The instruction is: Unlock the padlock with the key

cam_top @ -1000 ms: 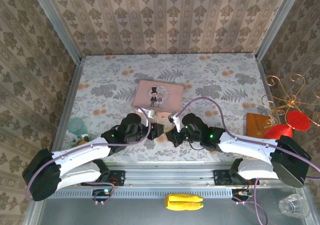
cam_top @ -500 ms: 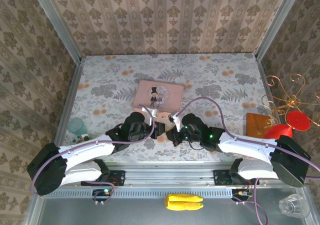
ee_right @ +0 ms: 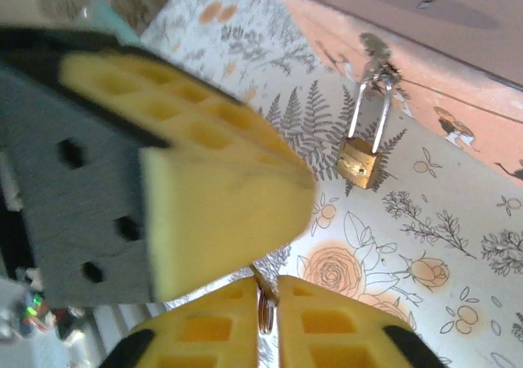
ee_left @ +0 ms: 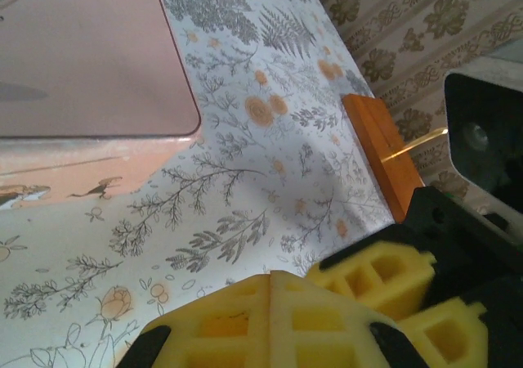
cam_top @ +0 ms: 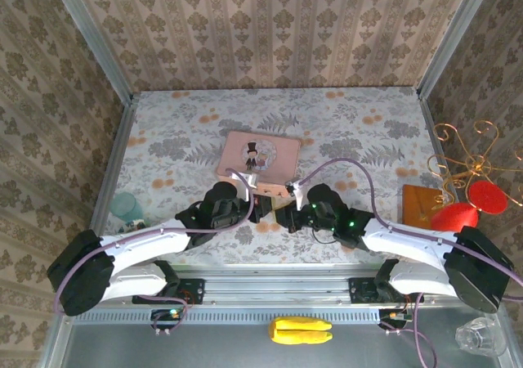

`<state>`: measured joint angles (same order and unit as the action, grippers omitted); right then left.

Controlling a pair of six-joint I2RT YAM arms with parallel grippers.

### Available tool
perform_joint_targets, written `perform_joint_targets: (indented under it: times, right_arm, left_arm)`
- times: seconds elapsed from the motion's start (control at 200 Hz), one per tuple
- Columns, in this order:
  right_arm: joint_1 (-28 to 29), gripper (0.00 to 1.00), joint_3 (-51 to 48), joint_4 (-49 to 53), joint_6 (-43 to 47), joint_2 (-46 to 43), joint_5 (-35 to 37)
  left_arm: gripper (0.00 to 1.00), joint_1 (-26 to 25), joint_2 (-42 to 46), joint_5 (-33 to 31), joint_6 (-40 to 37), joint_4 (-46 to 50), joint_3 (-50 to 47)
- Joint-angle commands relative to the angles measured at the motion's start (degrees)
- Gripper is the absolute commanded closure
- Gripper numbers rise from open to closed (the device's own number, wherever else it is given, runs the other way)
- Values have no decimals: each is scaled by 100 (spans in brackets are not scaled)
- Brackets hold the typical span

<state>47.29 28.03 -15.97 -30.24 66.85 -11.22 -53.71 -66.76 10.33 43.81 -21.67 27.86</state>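
A brass padlock (ee_right: 358,165) hangs by its silvery shackle from the clasp of the pink tin (ee_right: 458,49), resting against the flowered tabletop. My right gripper (ee_right: 270,290) is opening around the thin grey key (ee_right: 263,284), and the key ring (ee_right: 265,312) sits edge-on in the narrow slit between its pads. My left gripper (ee_left: 271,280) is shut, its yellow pads pressed together. It meets the right gripper tip to tip in front of the tin (cam_top: 258,155). The key's free end runs up under the left pads (ee_right: 221,196); whether they pinch it is hidden.
An orange wooden block (cam_top: 421,204) lies to the right, with a red piece and a gold wire stand (cam_top: 470,200) beside it. A teal cup (cam_top: 125,205) stands at the left edge. A yellow object (cam_top: 300,329) and a clear glass (cam_top: 478,335) sit below the arm bases.
My left gripper has slid right up to the right gripper's tips and shut. The right gripper has shifted slightly toward the tin.
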Motion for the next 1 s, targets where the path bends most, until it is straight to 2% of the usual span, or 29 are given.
perform_joint_targets:
  times: [0.0,0.21,0.35,0.575,0.805,0.99]
  right_arm:
    - [-397,77,-279,-866,-575,-202,-512]
    - [-555,57,-682,-1683,-1035,-488,-715]
    - [-563,48,-971,-2488,-1458,-483,-640]
    - [-556,46,-1124,-3464,-2140,-366,-591]
    - [-555,46,-993,-3491,-2282,-384,-729]
    - [-559,48,-1022,-3465,-2317,-326,-671]
  left_arm:
    - [100,12,-12,-270,374,-329,-87]
    - [100,246,-15,-426,1307,-1344,-465]
    - [100,215,73,-400,1327,-1456,-410]
    - [100,212,-63,-246,1496,-2388,-575]
    - [100,170,-291,-13,1569,-3105,-580]
    - [100,107,-276,73,1465,-3178,-501]
